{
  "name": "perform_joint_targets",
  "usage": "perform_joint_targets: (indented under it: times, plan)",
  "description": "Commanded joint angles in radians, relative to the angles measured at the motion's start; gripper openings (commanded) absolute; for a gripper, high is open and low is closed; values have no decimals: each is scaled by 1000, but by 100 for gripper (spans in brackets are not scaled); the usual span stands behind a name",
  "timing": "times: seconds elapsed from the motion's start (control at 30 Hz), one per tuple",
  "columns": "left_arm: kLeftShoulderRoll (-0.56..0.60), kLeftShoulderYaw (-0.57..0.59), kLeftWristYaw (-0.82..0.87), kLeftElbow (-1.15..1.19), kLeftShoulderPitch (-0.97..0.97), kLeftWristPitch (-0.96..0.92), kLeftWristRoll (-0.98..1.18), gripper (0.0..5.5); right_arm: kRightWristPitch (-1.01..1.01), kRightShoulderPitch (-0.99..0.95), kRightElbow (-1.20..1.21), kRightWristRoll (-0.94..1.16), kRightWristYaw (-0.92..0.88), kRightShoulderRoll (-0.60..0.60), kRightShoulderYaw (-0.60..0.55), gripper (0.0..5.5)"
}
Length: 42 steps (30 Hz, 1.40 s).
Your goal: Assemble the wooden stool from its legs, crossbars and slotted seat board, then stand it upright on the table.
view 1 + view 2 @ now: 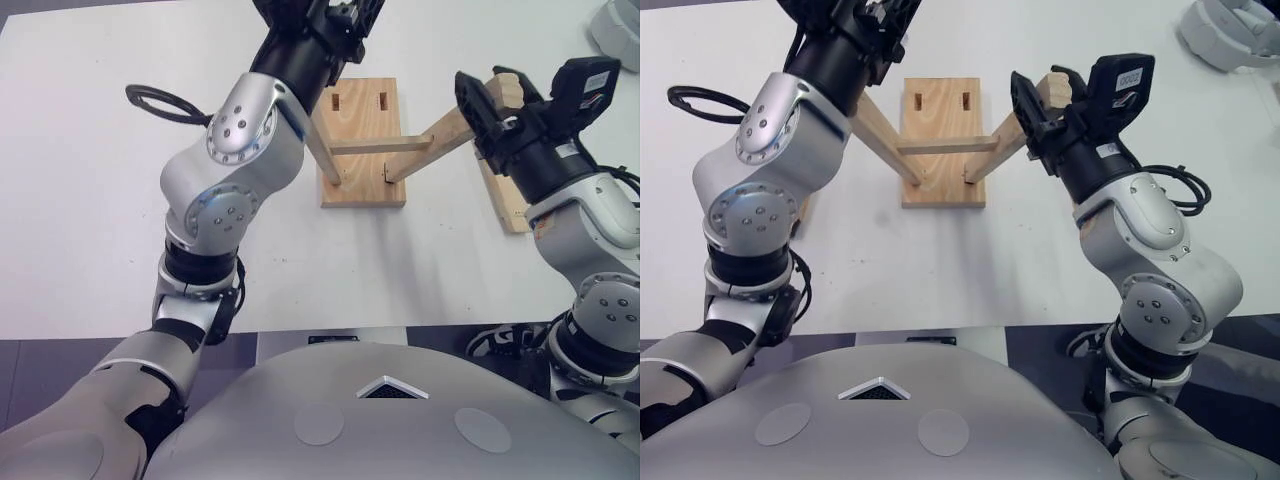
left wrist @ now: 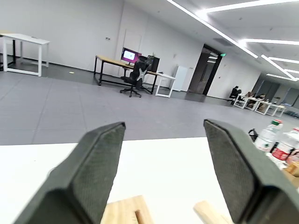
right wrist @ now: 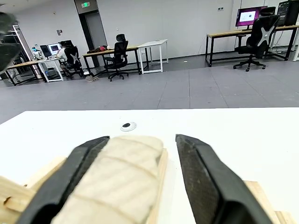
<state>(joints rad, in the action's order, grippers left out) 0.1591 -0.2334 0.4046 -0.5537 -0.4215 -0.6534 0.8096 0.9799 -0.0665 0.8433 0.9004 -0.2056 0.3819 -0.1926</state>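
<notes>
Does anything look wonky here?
Yes. The two pale wooden legs joined by a thin wooden crossbar splay apart at a slant over the flat slotted wooden seat board, whose two far slots are bare.

Two legs [image 1: 890,140], crossbar [image 1: 945,146] between them, stand on seat board [image 1: 940,115].

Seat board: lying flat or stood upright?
Flat. The seat board lies face-up on the table, with two slots showing on top.
</notes>
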Motion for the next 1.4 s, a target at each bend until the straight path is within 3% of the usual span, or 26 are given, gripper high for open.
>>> perform_joint_targets:
  times: [0.03,0.3,0.57,0.63,0.87,1.0,1.23,1.4]
  plan:
    - [4,48,9,-47,39,-82,-13,312,-27,-27,-8,-5,-4,-14,-24,261]
    - [3,215,-47,-58,-209,-89,-3,312,-145,-168,-13,-10,50,-12,-38,261]
    - [26,196,-77,-83,-232,-146,-100,312,-169,-570,-243,12,98,48,-50,261]
    - [11,185,-70,-98,-219,-157,-119,312,-154,-550,-260,19,93,32,-37,261]
    - [-109,105,-87,-6,-38,-127,-185,312,-132,-181,-188,-2,43,-60,21,261]
    - [-89,99,-142,53,-13,-114,-251,312,-140,-199,-197,-24,48,-56,34,261]
    - [-82,256,-199,-29,-136,-102,-217,312,-227,-331,-217,-55,32,-60,-51,261]
    - [51,482,-213,-161,-37,-153,-172,312,-303,-270,-283,-164,64,29,-194,261]
